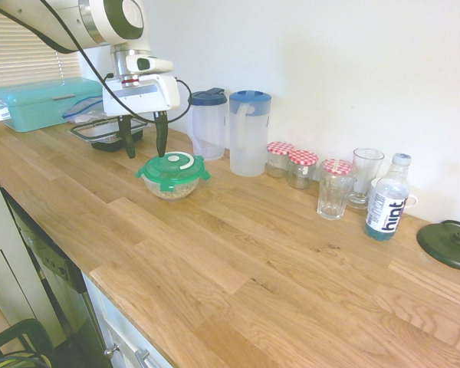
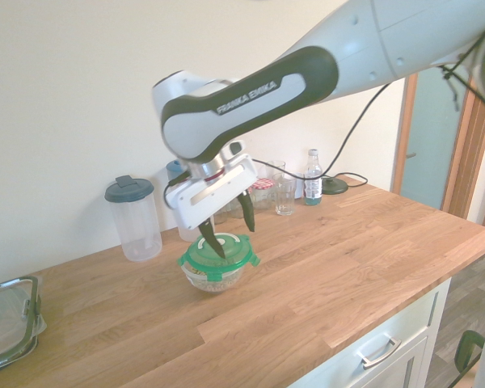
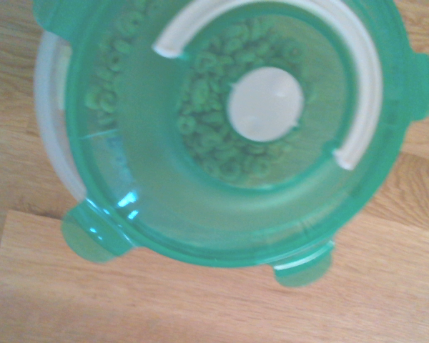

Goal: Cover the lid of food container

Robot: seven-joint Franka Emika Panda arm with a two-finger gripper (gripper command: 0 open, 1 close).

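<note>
The round green lid (image 1: pixel 174 165) with clip tabs lies on top of the small clear food container (image 1: pixel 172 188), which holds brownish cereal and stands on the wooden counter. My gripper (image 1: pixel 146 151) is open, just above the lid, with nothing between its dark fingers. From the other side the gripper (image 2: pixel 233 240) hangs over the lid (image 2: pixel 228 259) and the food container (image 2: pixel 214 280). In the wrist view the lid (image 3: pixel 222 143) fills the picture, with cereal rings visible through it. A strip of the food container's pale rim (image 3: pixel 46 107) shows along one side.
Two clear pitchers (image 1: pixel 249 134) stand by the wall close behind the bowl. Beyond them are jars with checked lids (image 1: pixel 302 169), glasses (image 1: pixel 335 189), a water bottle (image 1: pixel 387 199) and a dark pot lid (image 1: pixel 448 244). A rectangular container (image 1: pixel 103 132) and a teal bread box (image 1: pixel 42 101) stand to the left.
</note>
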